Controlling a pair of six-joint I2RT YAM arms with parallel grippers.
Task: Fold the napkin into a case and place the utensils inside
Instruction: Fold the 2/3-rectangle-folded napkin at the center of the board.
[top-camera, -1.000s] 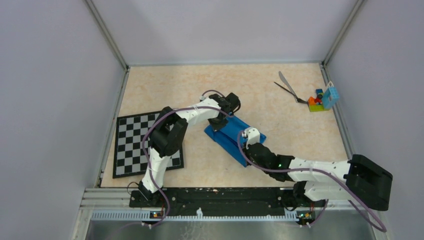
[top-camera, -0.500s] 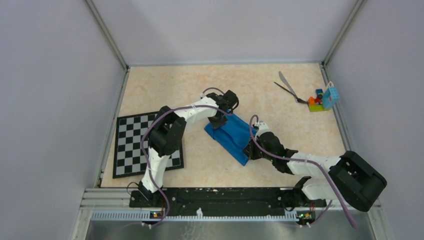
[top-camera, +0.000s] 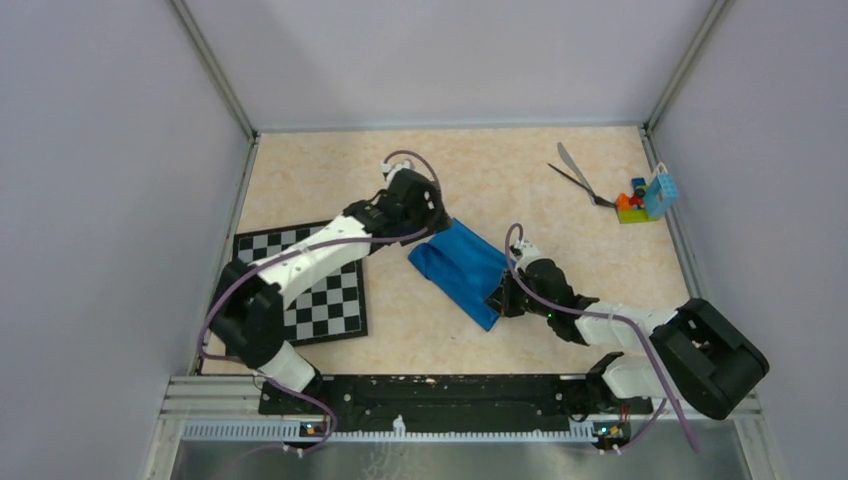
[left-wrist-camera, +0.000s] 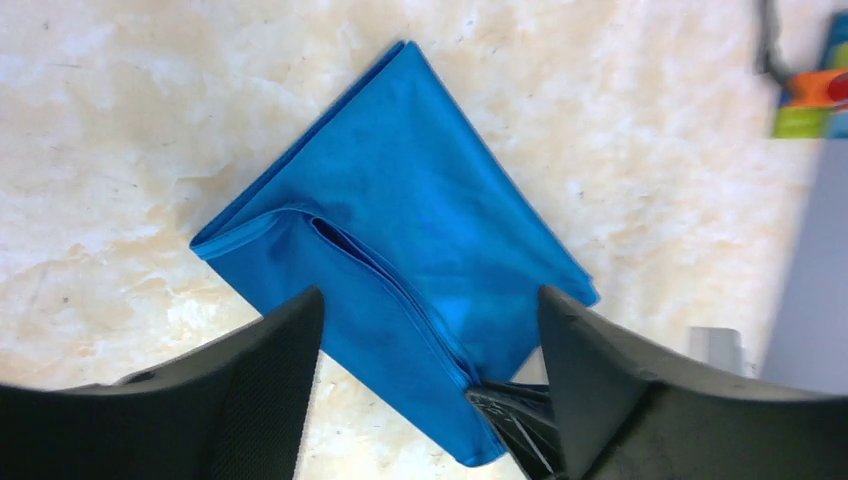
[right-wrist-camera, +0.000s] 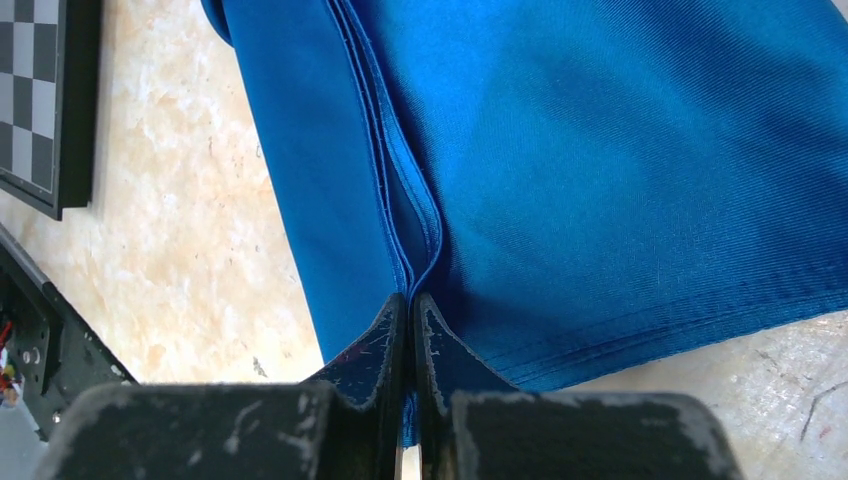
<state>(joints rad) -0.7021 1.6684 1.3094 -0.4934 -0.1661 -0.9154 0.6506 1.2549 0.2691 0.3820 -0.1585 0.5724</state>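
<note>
1. The napkin (top-camera: 462, 270) is folded into a narrow blue oblong. It lies on the counter (top-camera: 520, 180) near the middle of the overhead view, slanting from upper left down to lower right.
2. In the left wrist view a fold line runs along the cloth's length, with one long flap lying over the rest (a thin slit shows along that flap's edge).
3. The left end effector (top-camera: 425, 213) hangs at the napkin's upper-left end in the overhead view. Its fingers (left-wrist-camera: 245, 400) are spread wide with nothing between them, and the cloth lies below the gap.
4. The right end effector (top-camera: 500, 298) sits at the napkin's lower-right end. Its tips are pressed together and pinch the stacked layers where the fold line meets the short edge (the right wrist view shows this plainly).
5. The utensils lie at the upper right of the overhead view, well apart from the napkin. The silver-grey piece (top-camera: 568, 162) and the thin black piece (top-camera: 573, 179) form a narrow V that closes toward the lower right.
6. The toy blocks (top-camera: 640, 200) sit just beside the closed end of that V, against the counter's right edge.
7. The chessboard (top-camera: 335, 308) lies at the left of the overhead view, near the napkin but apart from it, and the left arm crosses above it.
</note>
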